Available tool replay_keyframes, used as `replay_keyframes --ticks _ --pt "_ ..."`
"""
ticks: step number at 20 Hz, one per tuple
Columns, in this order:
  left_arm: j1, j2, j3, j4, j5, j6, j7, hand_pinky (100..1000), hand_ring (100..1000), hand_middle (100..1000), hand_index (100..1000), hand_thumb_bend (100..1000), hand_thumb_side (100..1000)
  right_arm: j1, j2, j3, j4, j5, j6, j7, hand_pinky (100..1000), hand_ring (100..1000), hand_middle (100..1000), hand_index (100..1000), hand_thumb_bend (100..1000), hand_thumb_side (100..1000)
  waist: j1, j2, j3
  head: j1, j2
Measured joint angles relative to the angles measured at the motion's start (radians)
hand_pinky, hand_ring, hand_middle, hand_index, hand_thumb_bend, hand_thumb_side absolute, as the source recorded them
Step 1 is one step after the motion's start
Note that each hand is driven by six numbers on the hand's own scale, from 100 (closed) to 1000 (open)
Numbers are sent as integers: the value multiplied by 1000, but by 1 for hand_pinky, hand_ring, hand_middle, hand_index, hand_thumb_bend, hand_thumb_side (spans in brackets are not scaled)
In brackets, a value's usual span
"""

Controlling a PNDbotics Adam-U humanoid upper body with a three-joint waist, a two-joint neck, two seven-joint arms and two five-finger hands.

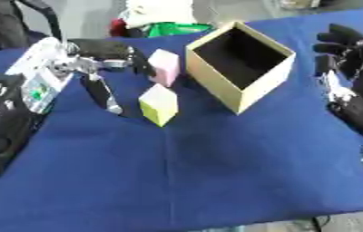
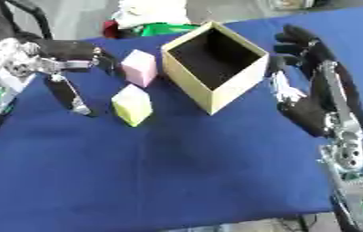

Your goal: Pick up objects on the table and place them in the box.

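We see 2 blocks on the blue tablecloth: a pink block just left of the open cardboard box, and a yellow block in front of it. Our left hand spreads open, fingers at the pink block, thumb pointing down beside the yellow one, gripping nothing. Closing from here could knock either block aside or shove the pink one against the box wall. Our right hand hangs open beside the box, idle.

Twin head views down onto table
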Motion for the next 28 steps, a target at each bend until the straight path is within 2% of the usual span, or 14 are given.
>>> replay_keyframes --ticks 19,28 --pt "-13 -98 16 111 -161 -73 82 788 742 734 871 568 191 -1 0 5 1 -3 -1 7 786 809 798 917 100 505 3 -1 -16 1 0" --pt "-15 -108 34 129 -218 -93 128 797 748 743 873 587 200 -1 1 6 2 -5 -1 8 786 809 798 918 100 506 4 -3 -15 1 0"
